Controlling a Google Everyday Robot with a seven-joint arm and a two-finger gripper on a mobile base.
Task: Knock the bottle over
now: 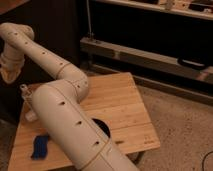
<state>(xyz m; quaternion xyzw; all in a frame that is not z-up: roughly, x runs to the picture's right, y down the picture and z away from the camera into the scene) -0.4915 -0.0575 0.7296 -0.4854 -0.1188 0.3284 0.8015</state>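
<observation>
While my big white arm (75,125) fills the front, I see a blue thing (40,146) lying on the wooden table (120,107) - well below the gripper. Farther back, the bottle (24,96) stands upright just under the gripper (9,75) - a bit to its side. The gripper is squeezed together, holding nothing.

I see bottle (24,96) upright on table (125,105), far-left rear corner. Gripper (8,75) hangs just up-left of bottle; contact unclear. Small obj (40,146) lies front-left on table. Arm (70,125) crosses table centre. Shelf (150,56) behind table.
</observation>
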